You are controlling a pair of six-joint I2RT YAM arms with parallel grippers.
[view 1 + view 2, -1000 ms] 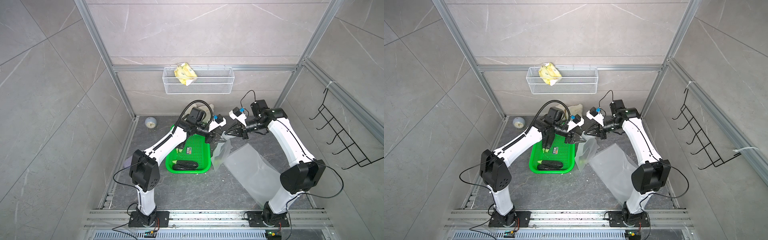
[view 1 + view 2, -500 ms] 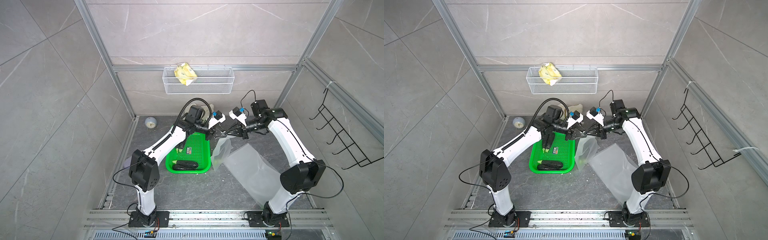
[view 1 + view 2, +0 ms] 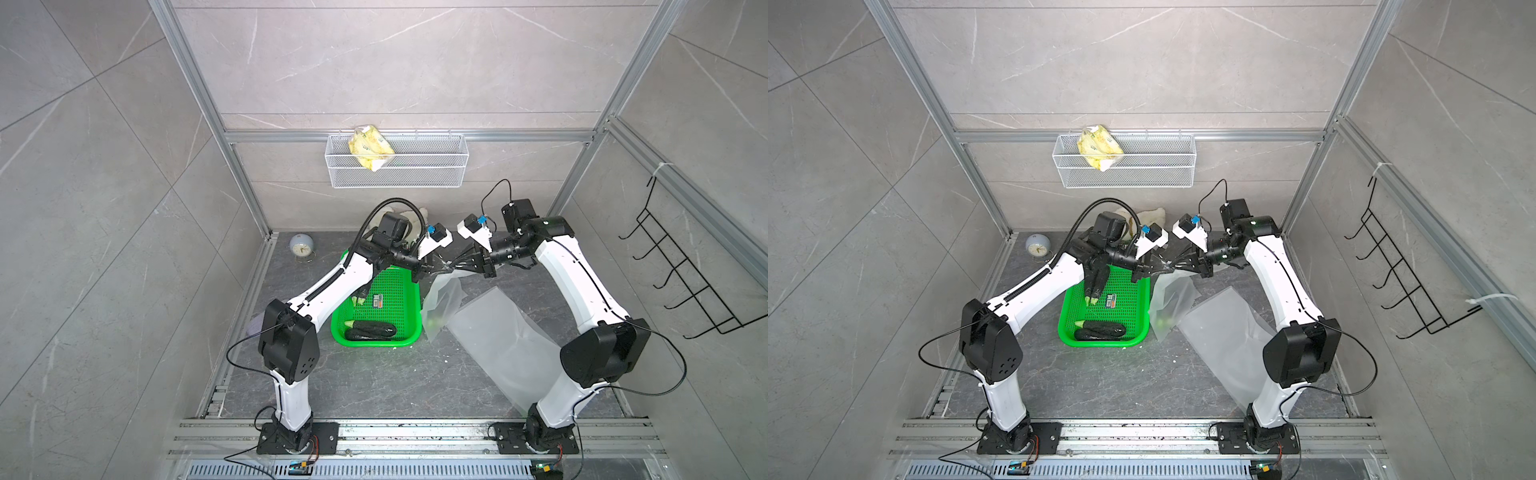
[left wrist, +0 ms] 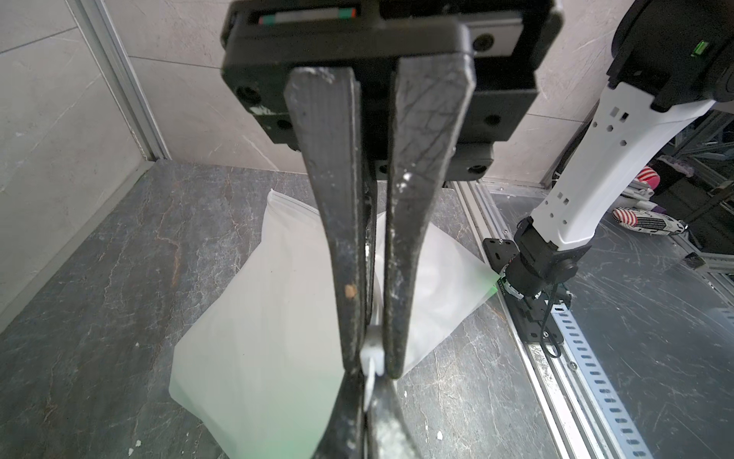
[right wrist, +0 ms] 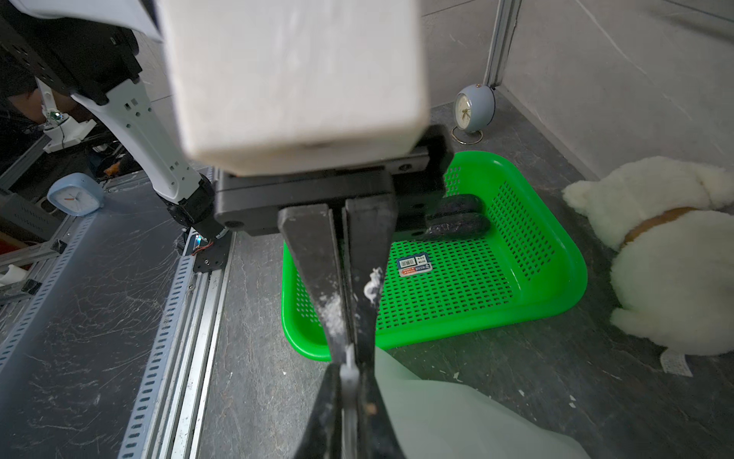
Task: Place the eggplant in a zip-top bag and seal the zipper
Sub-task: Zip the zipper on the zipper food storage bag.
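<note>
- Two grippers meet tip to tip above the table (image 3: 374, 386), both on the top edge of the zip-top bag (image 3: 442, 305)
- left gripper (image 4: 373, 367): jaws closed, with the white bag rim pinched between the tips (left wrist view)
- right gripper (image 5: 349, 359): jaws closed on the same rim (right wrist view)
- zip-top bag hangs limp from the double pinch, just beside the green basket (image 3: 374, 344); cannot tell whether its lower corner touches the table
- eggplant (image 3: 371, 331): dark, lying in the green basket at the end nearest the arm bases, outside the bag, well apart from both grippers
- second clear bag (image 3: 503, 345) lies flat on the table beside the right arm
- clock (image 3: 301, 248) and plush toy (image 5: 655, 254) sit near the back wall
</note>
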